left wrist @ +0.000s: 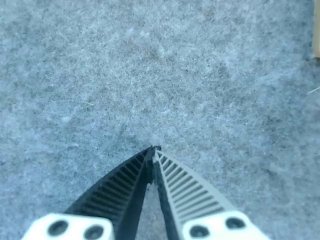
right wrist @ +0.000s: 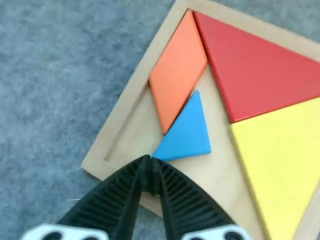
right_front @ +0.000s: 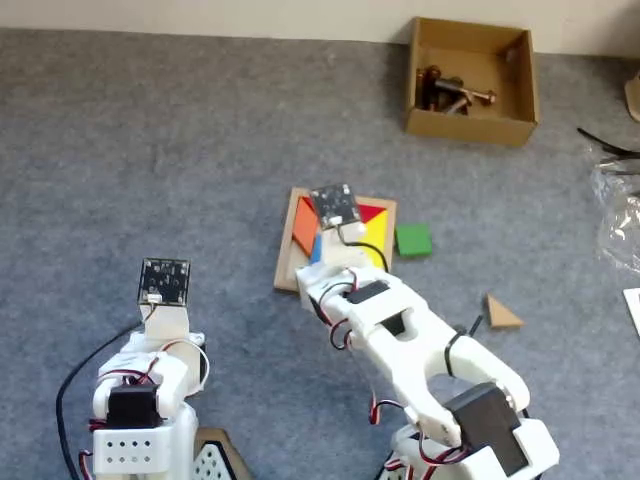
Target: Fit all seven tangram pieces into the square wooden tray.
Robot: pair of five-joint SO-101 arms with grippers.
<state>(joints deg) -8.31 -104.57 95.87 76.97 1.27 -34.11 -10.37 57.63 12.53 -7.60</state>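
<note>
The square wooden tray [right_front: 285,255] [right wrist: 125,130] lies mid-table. Inside it sit an orange parallelogram [right wrist: 177,77], a small blue triangle [right wrist: 187,135], a large red triangle [right wrist: 250,70] and a large yellow triangle [right wrist: 282,160]. My right gripper [right wrist: 150,161] hovers shut and empty over the tray, its tips at the blue triangle's corner. A green square [right_front: 413,241] rests on the carpet just right of the tray. A tan triangle [right_front: 501,313] lies farther right. My left gripper [left wrist: 154,150] is shut over bare grey carpet at the lower left.
A cardboard box [right_front: 470,115] holding dark metal parts stands at the back right. Clear plastic wrap [right_front: 620,215] and a black cable lie at the right edge. Grey carpet [right_front: 150,150] covers the table.
</note>
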